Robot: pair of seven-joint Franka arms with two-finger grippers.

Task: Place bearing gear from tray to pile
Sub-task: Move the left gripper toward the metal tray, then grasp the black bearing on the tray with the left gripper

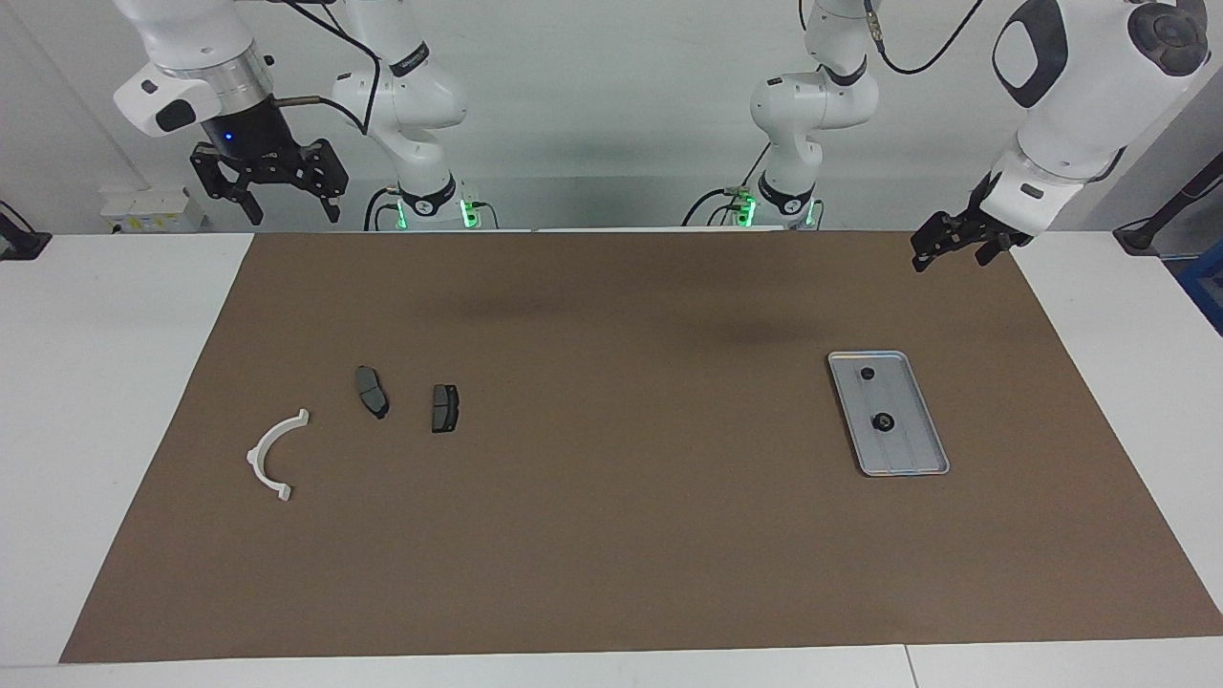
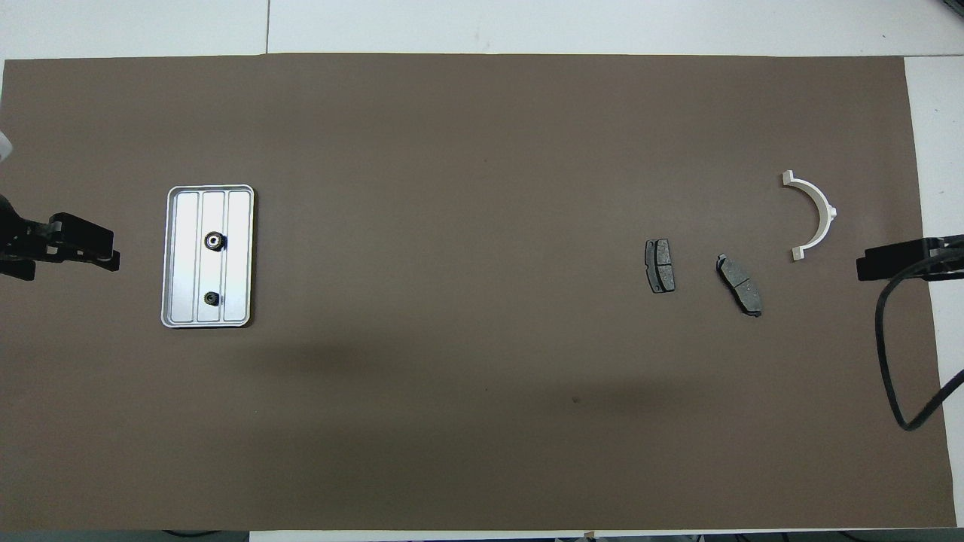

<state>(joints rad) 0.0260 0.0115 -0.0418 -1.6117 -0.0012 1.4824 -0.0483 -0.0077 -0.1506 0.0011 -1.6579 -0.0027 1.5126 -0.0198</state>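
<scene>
Both grippers hanging wide open w/ nothing in them: left gripper [image 1: 955, 247] up near the flat silver-grey ridged metal tray [image 1: 917, 406], right gripper [image 1: 269, 186] waiting up by the pile's white half-ring plastic bracket [image 1: 272, 457]; two small black bearing gears [image 1: 883, 421] sitting in tray

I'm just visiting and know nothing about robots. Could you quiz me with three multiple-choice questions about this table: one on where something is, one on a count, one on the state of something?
1. Where are the small black gears?
A. In the tray
B. Beside the white bracket
C. On the bare mat

2. How many dark brake pads lie on the mat?
A. One
B. Two
C. Four

3. What are the two grippers doing?
A. Both carry a gear
B. One grips the tray
C. Both hang empty, jaws open

Answers:
1. A: both gears sit inside the tray.
2. B: two brake pads lie near the white bracket.
3. C: the left gripper and right gripper are raised above the table, holding nothing.
</scene>
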